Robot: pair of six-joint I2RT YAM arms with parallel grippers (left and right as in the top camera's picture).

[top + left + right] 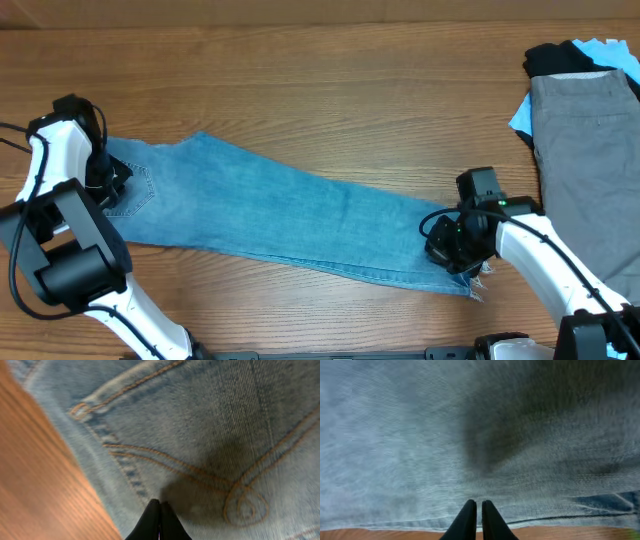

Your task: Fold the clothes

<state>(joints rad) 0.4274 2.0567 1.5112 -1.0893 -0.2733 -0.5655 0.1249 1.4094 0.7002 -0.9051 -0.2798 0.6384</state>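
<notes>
The light-blue jeans (290, 215) lie flat across the table, legs together, waist at the left and frayed hems at the right. My left gripper (108, 178) is shut, its tips resting on the denim beside a back pocket with curved orange stitching (235, 495); its fingertips (160, 505) show no cloth between them. My right gripper (450, 240) is slightly open, its tips (476, 506) pressed on the leg fabric (420, 435) near the hem edge. No fold of cloth shows between its fingers.
A stack of other clothes sits at the back right: grey trousers (590, 150), a black garment (560, 58) and a light-blue piece (520, 118). Bare wooden table (330, 100) lies behind and in front of the jeans.
</notes>
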